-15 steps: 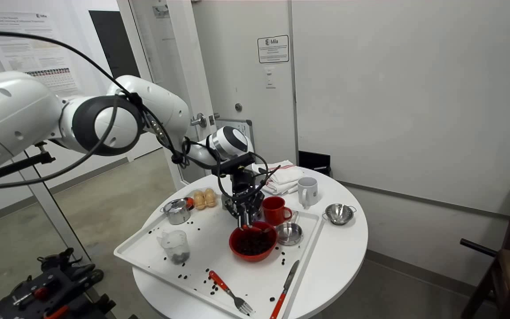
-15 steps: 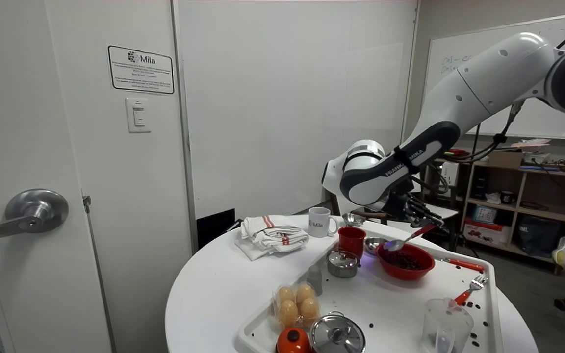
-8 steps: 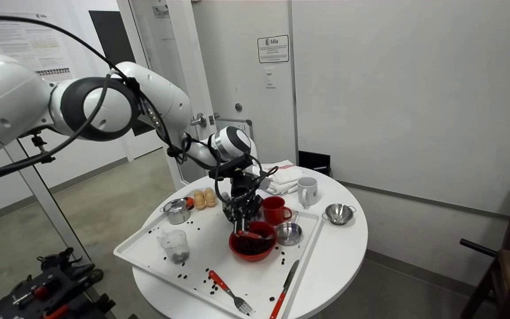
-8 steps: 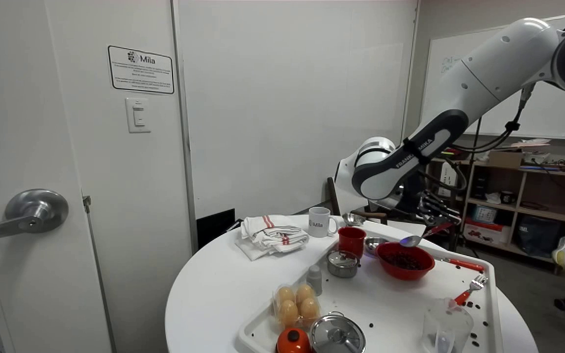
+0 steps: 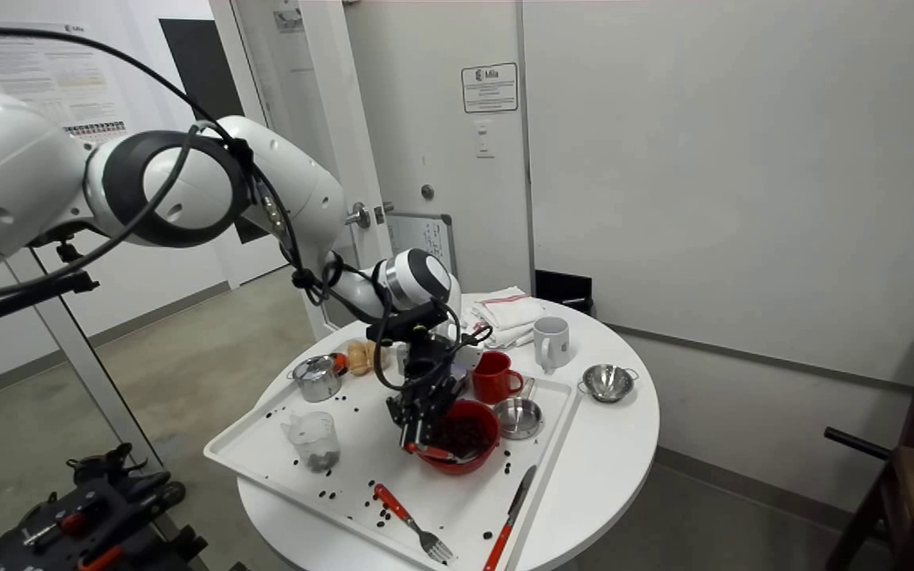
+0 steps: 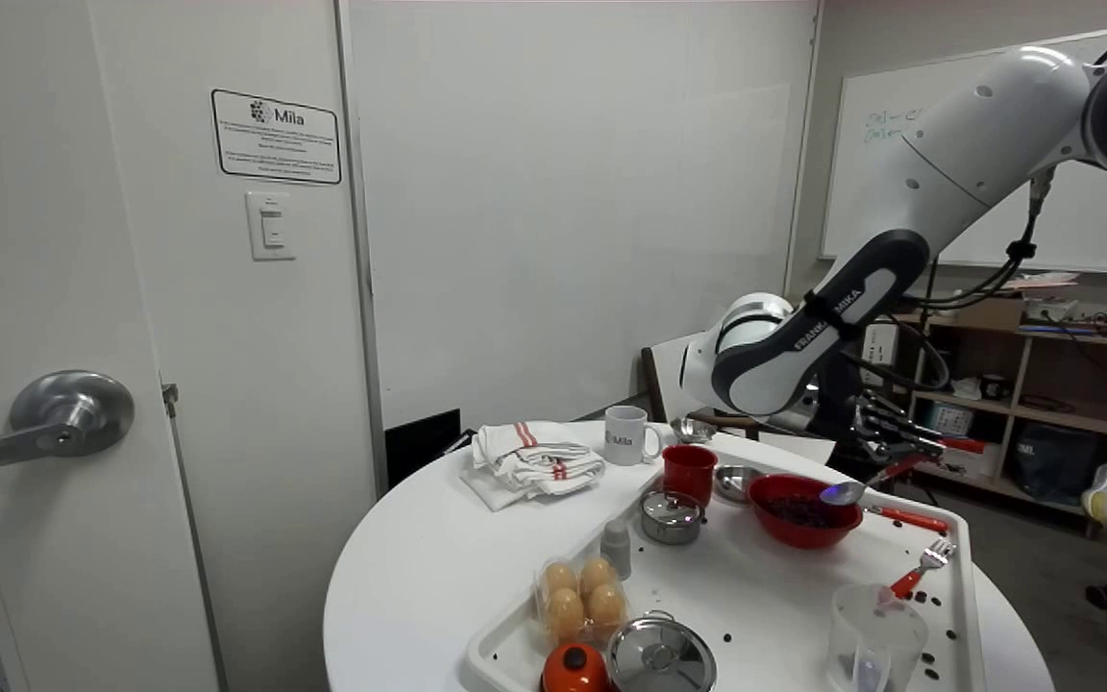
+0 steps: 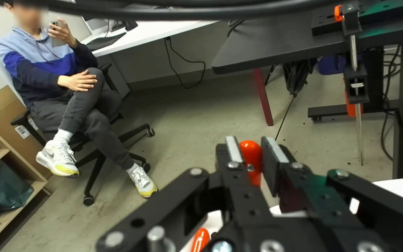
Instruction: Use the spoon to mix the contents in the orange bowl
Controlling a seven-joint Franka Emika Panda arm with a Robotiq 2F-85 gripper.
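Gripper point(image 7: 252, 154): clenched on the red handle of the spoon point(image 6: 897, 468), whose butt projects past the grip. Spoon: laid crosswise to the gripper, long axis sloped down from the grip to the bowl point(image 6: 806, 534), which is placed below and to one side; the head is held over the bowl, toward the rim nearer the gripper. Contact with the beans point(image 5: 461, 434) cannot be told. Stirring is judged in hand; the head would need to be dipped and swept away from the gripper. Containers: bowl, partly filled with dark beans; dish point(image 5: 519, 419), just beyond the bowl from the gripper, contents unclear; cup point(image 5: 493, 387), likewise beyond, contents unseen; jug point(image 5: 313, 435), off on the gripper's other side, dark bits point(image 5: 323, 460) held at its bottom.
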